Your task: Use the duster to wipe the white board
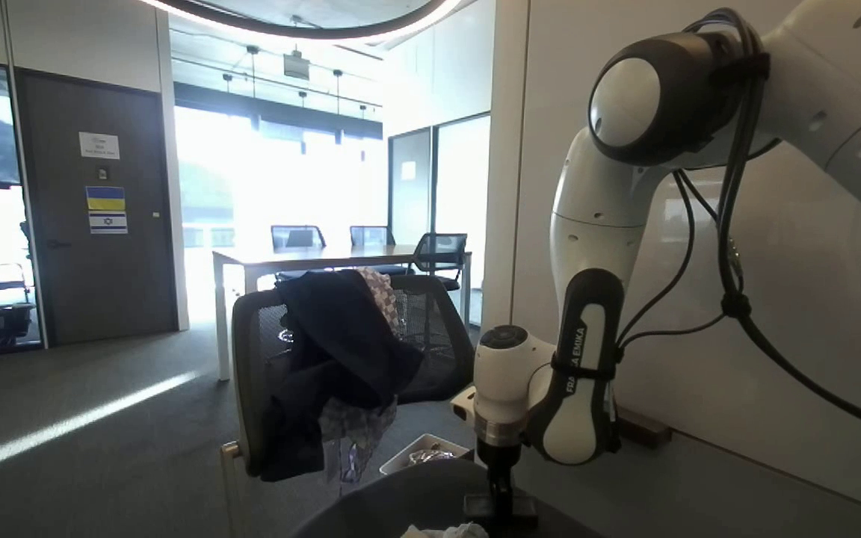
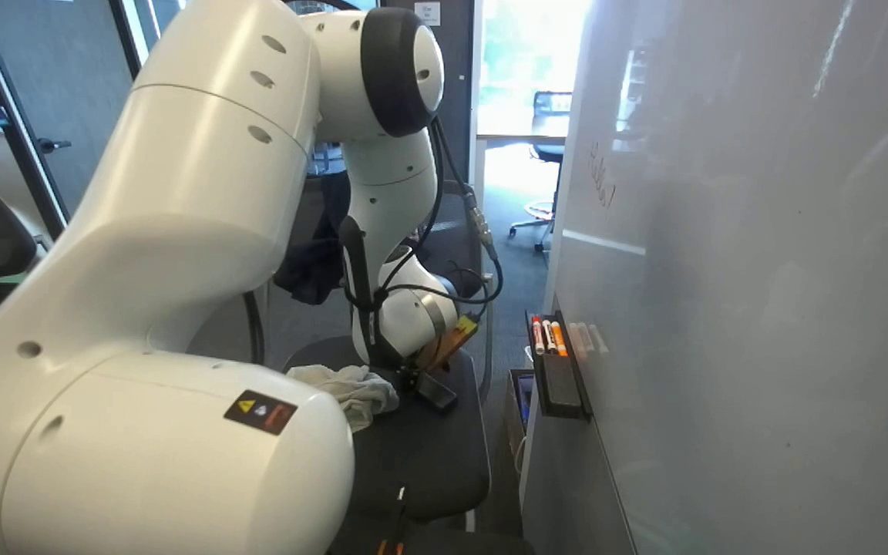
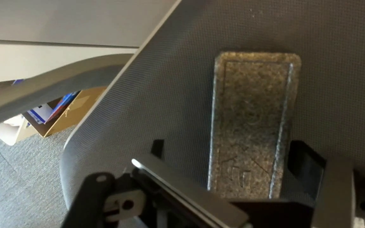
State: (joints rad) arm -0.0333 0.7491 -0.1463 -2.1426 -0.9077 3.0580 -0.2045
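While the jaws stand parted, the duster (image 3: 249, 120) lies between them

Clasping nothing, the gripper (image 3: 230, 155) straddles the duster's lower end in the wrist view, one fingertip just beside its long side and the opposite one farther out; whether either touches, I cannot tell. Only from the wrist does the duster's grooved face show. It lies flat on the dark chair seat (image 3: 157, 104), inward from the slanting edge and rounded corner at that view's left. In both exterior views it is a small dark block under the gripper.

In an exterior view the duster sits near the seat edge that faces the white board (image 2: 729, 308), and a crumpled white cloth (image 2: 355, 393) lies toward the opposite edge. The white board stands upright beyond the nearer edge, well apart from the duster; faint red scribbles (image 2: 602, 177) and, on its ledge (image 2: 561, 393), red and orange markers (image 2: 550, 338) show in an exterior view alone. Past the seat's slanting edge, the wrist view gives a cardboard box (image 3: 71, 115). Across a chair back (image 1: 430, 329), a dark jacket (image 1: 348, 336) hangs in an exterior view.
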